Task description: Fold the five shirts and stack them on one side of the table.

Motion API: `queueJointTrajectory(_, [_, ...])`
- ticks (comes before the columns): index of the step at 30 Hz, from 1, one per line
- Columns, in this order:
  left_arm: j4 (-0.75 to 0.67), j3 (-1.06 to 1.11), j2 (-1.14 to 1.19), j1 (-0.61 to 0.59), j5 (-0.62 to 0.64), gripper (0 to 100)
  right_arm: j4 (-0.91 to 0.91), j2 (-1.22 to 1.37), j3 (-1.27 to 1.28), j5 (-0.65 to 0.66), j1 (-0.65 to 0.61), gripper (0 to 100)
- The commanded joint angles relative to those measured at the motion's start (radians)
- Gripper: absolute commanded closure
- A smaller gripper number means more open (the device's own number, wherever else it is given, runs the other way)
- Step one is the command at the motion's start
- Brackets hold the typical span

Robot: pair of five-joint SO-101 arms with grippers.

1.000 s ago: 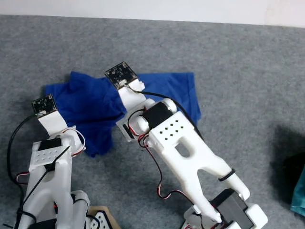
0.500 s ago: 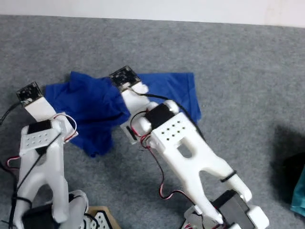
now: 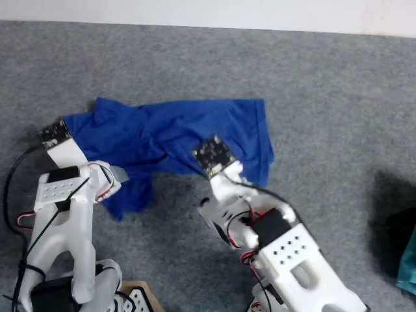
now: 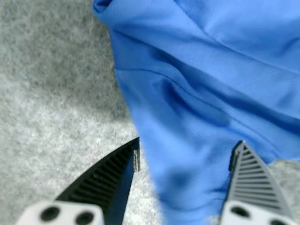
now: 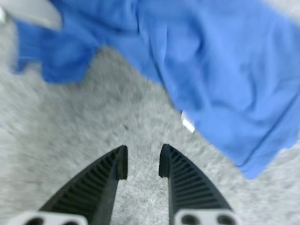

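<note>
Withdrawn since half a second ago: right arm (image 3: 286, 247), pulled back off the middle of the shirt to its near hem. Left arm (image 3: 62, 201) has shifted slightly inward.

Item, one: blue shirt (image 3: 175, 133), lying rumpled and unfolded left of centre on the table, one corner bunched beside the left arm. One small white tag (image 5: 187, 123) shows at its hem.

Item, two: arms, side by side at the near edge.
- Left gripper (image 4: 187, 152): spread wide, fingers either side of a fold at the shirt's left edge, not clamped.
- Right gripper (image 5: 143, 161): fingers a narrow gap apart, holding nothing, over bare surface just short of the hem.

Item, one: teal cloth (image 3: 408, 260) at the far right edge, possibly another shirt; too little shows to say.

Room: broad open surface beyond the shirt and to its right, well apart from the teal cloth.

Surface: grey, felt-like table (image 3: 325, 78). One pale strip (image 3: 208, 12) runs along its far edge.
</note>
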Motion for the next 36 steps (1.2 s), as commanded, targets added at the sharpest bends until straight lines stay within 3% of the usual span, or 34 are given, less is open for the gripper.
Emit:
queueJointTrajectory(1, [-0.083, 0.03, -0.004, 0.018, 0.003, 73, -0.182, 0.033, 0.085, 0.014, 0.008, 87.2])
queueJointTrajectory(7, [-0.089, 0.03, -0.004, 0.015, 0.003, 86, -0.194, 0.14, 0.048, 0.018, 0.005, 87.2])
queueJointTrajectory(22, [-0.089, 0.099, -0.013, 0.004, 0.0, 87, -0.196, 0.142, 0.059, 0.015, -0.031, 87.2])
queueJointTrajectory(27, [-0.089, 0.07, -0.013, 0.005, 0.0, 100, -0.211, 0.15, 0.062, 0.015, -0.031, 87.2])
queueJointTrajectory(36, [-0.086, -0.01, -0.013, 0.065, 0.002, 99, -0.302, 0.15, 0.117, 0.02, -0.031, 87.2])
